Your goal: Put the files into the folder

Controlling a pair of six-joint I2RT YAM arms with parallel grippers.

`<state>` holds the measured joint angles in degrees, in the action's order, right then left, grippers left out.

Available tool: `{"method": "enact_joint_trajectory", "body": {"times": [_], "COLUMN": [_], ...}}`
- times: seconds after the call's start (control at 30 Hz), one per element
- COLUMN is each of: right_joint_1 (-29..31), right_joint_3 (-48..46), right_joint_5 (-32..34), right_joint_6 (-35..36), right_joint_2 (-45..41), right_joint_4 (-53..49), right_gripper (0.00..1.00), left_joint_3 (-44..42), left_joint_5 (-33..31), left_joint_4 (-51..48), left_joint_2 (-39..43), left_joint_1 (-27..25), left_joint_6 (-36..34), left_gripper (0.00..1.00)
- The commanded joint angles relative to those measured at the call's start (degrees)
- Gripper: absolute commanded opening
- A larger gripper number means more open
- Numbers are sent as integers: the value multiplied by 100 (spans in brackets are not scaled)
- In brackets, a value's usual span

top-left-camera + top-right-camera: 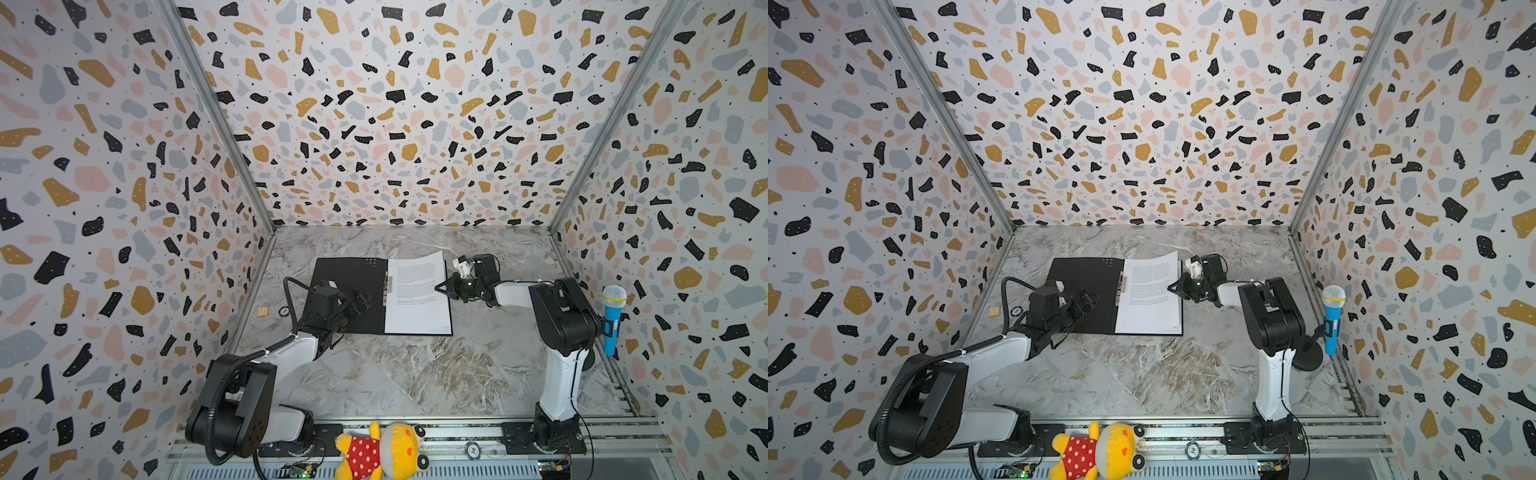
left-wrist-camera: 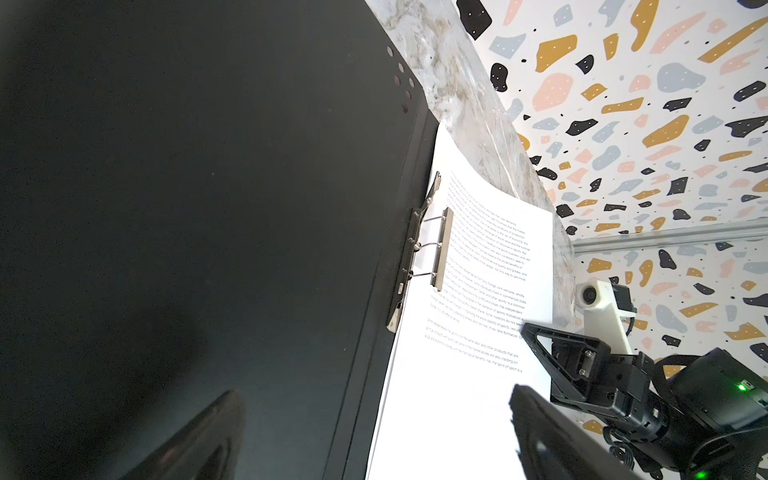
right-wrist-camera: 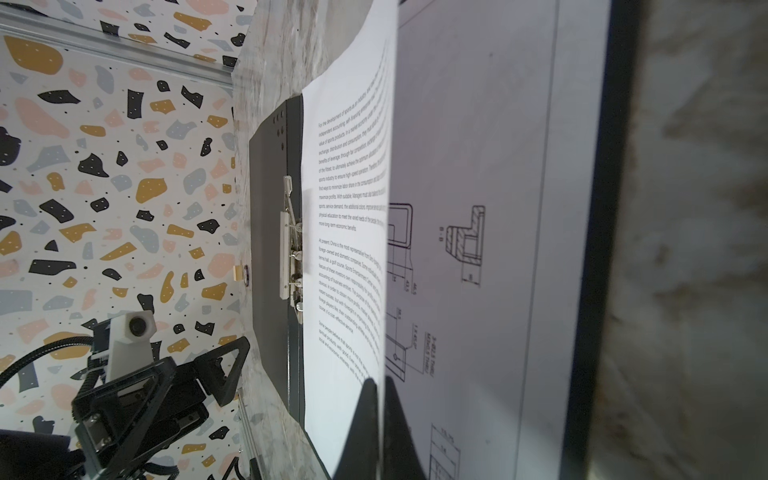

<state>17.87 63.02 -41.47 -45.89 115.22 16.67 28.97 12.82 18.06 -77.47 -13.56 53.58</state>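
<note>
The folder (image 1: 345, 282) lies open on the marble table (image 1: 415, 374), black inside up. Both files rest on its right half: the drawing sheet (image 3: 498, 208) lies flat underneath, and the text sheet (image 1: 415, 291) sits on top, its outer edge lifted and pinched in the closed right gripper (image 1: 439, 286). A metal clip (image 1: 387, 286) sits at the spine. The left gripper (image 1: 352, 316) hangs spread wide over the bare left flap. In both top views the text sheet covers most of the drawing sheet.

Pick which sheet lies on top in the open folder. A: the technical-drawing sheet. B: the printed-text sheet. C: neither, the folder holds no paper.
B: in the right wrist view the printed-text sheet overlaps the technical-drawing sheet, both on one half of the folder.
</note>
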Motion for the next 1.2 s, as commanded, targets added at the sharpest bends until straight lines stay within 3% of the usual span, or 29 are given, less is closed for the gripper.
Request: {"method": "enact_joint_trajectory", "body": {"times": [0.0, 0.33, 0.47, 0.83, 1.17], "right_joint_1": [33, 50, 50, 50, 24], "right_joint_3": [-71, -115, -82, 41, 237], "right_joint_5": [67, 157, 174, 439, 963], "right_joint_6": [-25, -24, 10, 241, 624], "right_joint_2": [-279, -362, -376, -481, -722], "right_joint_4": [56, -4, -110, -615, -1424], "right_gripper": [0, 1, 11, 58, 77], "left_joint_3": [-93, -111, -129, -137, -25], "left_joint_5": [51, 49, 54, 49, 18], "left_joint_4": [197, 222, 224, 255, 248], "left_joint_2": [76, 96, 106, 153, 87], "left_joint_1": [29, 29, 29, 41, 41], "left_joint_6": [8, 21, 32, 68, 87], "left_gripper": [100, 100, 100, 100, 100]}}
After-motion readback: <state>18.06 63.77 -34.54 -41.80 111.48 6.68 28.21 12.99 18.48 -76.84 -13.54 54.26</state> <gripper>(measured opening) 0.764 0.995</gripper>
